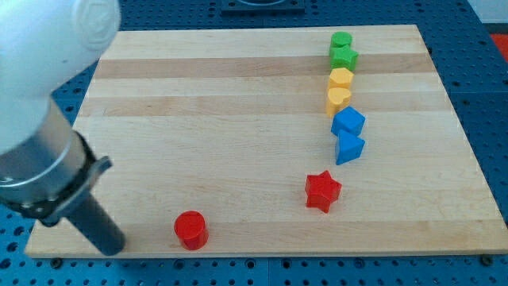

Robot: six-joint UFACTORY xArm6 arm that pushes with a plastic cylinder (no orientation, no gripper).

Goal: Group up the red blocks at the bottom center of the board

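Observation:
A red cylinder block (190, 229) sits near the board's bottom edge, left of centre. A red star block (322, 191) lies to its right, a little higher up. My tip (113, 246) is at the board's bottom left, to the left of the red cylinder and apart from it. The arm's large white and grey body fills the view's left side.
A column of blocks runs down the view's upper right: a green cylinder (341, 40), a green star (344, 57), a yellow block (340, 79), a yellow heart (338, 100), a blue cube (348, 122), a blue triangular block (348, 148). The wooden board (222, 119) rests on a blue perforated table.

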